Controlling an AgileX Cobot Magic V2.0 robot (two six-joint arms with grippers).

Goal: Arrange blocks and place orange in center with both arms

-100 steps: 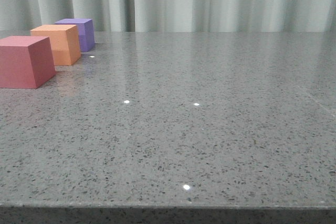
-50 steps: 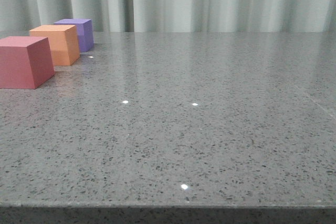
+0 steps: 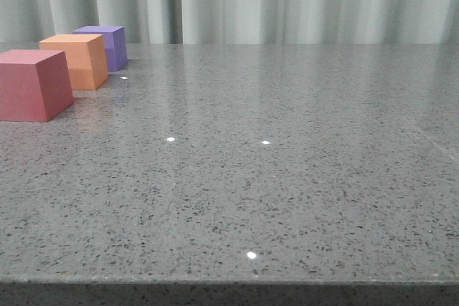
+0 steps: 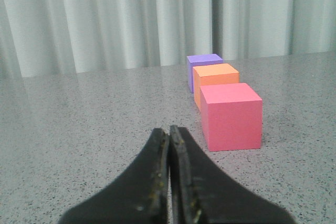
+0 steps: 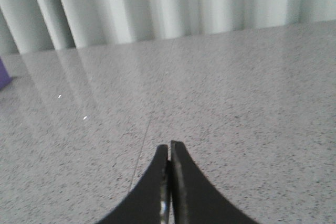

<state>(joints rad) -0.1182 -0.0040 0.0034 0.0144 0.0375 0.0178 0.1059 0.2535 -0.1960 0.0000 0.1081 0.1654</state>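
Three cubes stand in a row near the far left of our grey speckled table, and that table is the largest thing before us, running back to a pale pleated curtain. Over the past second little differs: in the front view the whole scene has slid very slightly leftward, the cubes and the small bright glints on the table alike, while the cubes keep the same order and spacing among themselves.

Our pinkish-red cube is nearest the front, cut by the left edge of the front view. Behind it sits the orange cube, and behind that the purple cube, partly hidden by the orange one. The orange cube is thus the middle one of the row. From the left wrist view the row recedes toward the curtain; the orange and purple overlap in that line of sight, and we cannot tell whether any faces touch.

Neither arm shows in the front view. Our left gripper has its two dark fingers pressed together with nothing between them, pointing just beside the pinkish-red cube and well short of it. Our right gripper is likewise closed on nothing, above bare table, with only a purple sliver at the view's edge.
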